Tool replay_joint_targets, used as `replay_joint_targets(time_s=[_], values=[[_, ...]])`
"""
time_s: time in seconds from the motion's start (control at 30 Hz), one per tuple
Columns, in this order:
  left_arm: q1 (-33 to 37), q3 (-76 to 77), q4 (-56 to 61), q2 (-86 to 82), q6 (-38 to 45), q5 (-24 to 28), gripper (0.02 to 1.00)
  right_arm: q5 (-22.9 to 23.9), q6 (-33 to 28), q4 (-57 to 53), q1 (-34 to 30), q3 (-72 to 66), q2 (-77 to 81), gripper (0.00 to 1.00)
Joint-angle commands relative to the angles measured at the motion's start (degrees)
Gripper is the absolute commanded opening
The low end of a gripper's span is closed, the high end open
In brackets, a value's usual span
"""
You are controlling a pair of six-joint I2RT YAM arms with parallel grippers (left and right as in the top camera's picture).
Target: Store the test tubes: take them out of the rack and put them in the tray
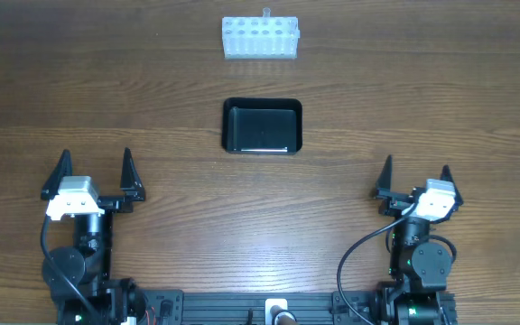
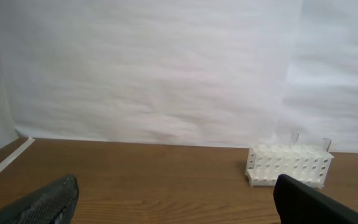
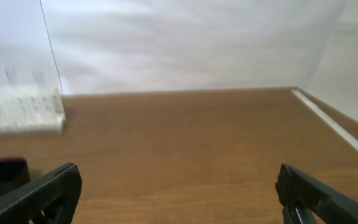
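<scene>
Desk (image 1: 106, 90): smooth brown wood grain with a low sheen. Rack (image 1: 260, 39), upper centre: white translucent plastic. Tray (image 1: 227, 126), centre: glossy black plastic. Left pincer (image 1: 96, 153) and right pincer (image 1: 416, 165), lower corners: matt black. Backdrop (image 2: 154, 74): matt white sheet, faintly creased.

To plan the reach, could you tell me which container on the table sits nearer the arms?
The black tray; the white rack stands beyond it, farther away.
</scene>
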State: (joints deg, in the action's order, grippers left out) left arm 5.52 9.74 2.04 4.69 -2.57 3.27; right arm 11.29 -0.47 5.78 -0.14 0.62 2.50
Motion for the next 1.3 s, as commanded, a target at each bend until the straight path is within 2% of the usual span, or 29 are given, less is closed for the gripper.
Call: replay_joint_targets(time_s=[0.03, 0.13, 0.27, 0.43, 0.57, 0.77, 0.87, 1.03, 1.3], values=[[-0.33, -0.5, 0.35, -0.63, 0.37, 0.81, 0.998, -0.87, 1.9, 5.16, -0.55, 4.85, 9.27, 0.991], [-0.33, -0.5, 0.35, -0.63, 0.37, 0.81, 0.998, -5.16, 1.9, 5.35, -0.52, 14.36, 21.79, 0.991], [-0.33, -0.5, 0.35, -0.63, 0.37, 0.81, 0.998, -14.47, 2.84, 5.38, 0.02, 25.38, 36.35, 0.991], [-0.33, -0.5, 0.35, -0.63, 0.37, 0.81, 0.998, -17.86, 4.72, 4.55, 5.14, 38.21, 54.07, 0.991], [-0.33, -0.5, 0.35, -0.63, 0.37, 0.81, 0.998, -16.41, 4.7, 2.01, 12.2, 48.46, 67.58, 0.991], [-0.33, -0.5, 0.35, -0.63, 0.37, 0.81, 0.998, -5.66, 7.19, -4.9, 21.84, 64.76, 85.48, 0.991], [-0.33, -0.5, 0.35, -0.63, 0.37, 0.81, 0.998, -2.47, 9.97, -9.07, 24.57, 73.13, 93.37, 0.993], [-0.33, -0.5, 0.35, -0.63, 0.37, 0.81, 0.998, -0.02, 13.97, -13.35, 26.08, 85.83, 105.0, 0.993], [-0.33, -0.5, 0.35, -0.63, 0.37, 0.81, 0.998, 1.22, 14.38, -18.29, 26.12, 105.5, 121.68, 0.991]])
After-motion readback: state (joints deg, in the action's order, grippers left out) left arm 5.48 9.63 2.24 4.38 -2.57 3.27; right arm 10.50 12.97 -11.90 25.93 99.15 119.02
